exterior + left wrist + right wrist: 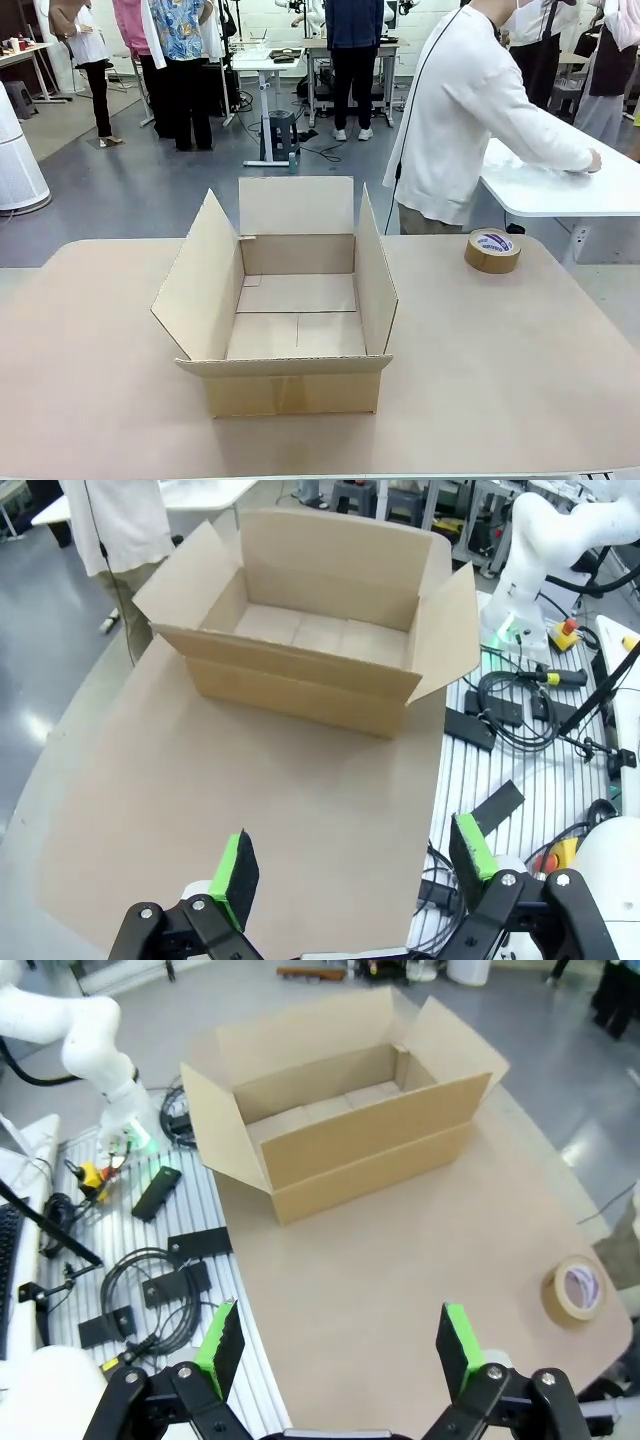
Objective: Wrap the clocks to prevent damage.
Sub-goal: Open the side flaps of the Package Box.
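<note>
So, open box mid-table, both grippers hanging back wide open

Around it: a tape roll (492, 250) lies flat at the far right of the tan table (500, 380), well apart from the box. A person (455, 120) in white stands past the far edge, turned to a white table (560, 192) with one hand (594, 160) on it. The cardboard box (297, 335) sits in the middle, plain brown, with its floor in plain sight. Its tall left and right flaps stand up like walls, the far flap is upright and the near flap is folded outward. The left gripper (355, 858) and right gripper (338, 1338) hover over the near table edge, green pads spread wide, gripping nothing.
</note>
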You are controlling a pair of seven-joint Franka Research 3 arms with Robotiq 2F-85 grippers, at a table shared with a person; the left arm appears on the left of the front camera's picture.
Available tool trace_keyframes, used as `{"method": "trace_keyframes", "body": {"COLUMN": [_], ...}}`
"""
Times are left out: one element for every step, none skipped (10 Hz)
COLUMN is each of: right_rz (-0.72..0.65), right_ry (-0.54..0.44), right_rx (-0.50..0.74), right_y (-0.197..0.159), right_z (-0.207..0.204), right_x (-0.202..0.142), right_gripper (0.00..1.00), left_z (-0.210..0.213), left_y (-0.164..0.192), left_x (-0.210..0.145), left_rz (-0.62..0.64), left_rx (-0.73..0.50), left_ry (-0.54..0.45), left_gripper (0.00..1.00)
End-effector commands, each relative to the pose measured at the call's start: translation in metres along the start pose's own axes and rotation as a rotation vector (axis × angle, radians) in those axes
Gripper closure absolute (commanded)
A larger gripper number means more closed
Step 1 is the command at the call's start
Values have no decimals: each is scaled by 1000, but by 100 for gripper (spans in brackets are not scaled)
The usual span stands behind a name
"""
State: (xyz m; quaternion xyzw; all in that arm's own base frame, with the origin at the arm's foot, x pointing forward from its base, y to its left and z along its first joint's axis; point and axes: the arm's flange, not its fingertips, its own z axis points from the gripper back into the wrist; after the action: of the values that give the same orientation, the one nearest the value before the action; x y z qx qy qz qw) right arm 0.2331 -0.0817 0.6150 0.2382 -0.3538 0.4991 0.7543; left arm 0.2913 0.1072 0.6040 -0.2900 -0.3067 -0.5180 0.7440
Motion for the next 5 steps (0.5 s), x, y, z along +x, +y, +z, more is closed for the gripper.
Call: {"method": "trace_keyframes", "body": {"right_rz": [11,11,11,11,11], "right_ry": [-11,-11,-11,-11,-11], "right_rx": [4,4,4,4,4], "right_y": [1,1,1,1,1], "right_z": [1,1,1,1,1], "right_x": [1,1,1,1,1], "right_gripper": [0,0,0,0,0], "left_z": [3,3,3,3,3], "left_y": [2,2,2,2,2], "left_x": [0,0,0,0,0], "left_rz": [-7,-7,-7,-7,-7], "left_rx": [4,4,4,4,4], "left_ry": [-25,-25,-25,-25,-25], "left_gripper": [0,0,0,0,0]}}
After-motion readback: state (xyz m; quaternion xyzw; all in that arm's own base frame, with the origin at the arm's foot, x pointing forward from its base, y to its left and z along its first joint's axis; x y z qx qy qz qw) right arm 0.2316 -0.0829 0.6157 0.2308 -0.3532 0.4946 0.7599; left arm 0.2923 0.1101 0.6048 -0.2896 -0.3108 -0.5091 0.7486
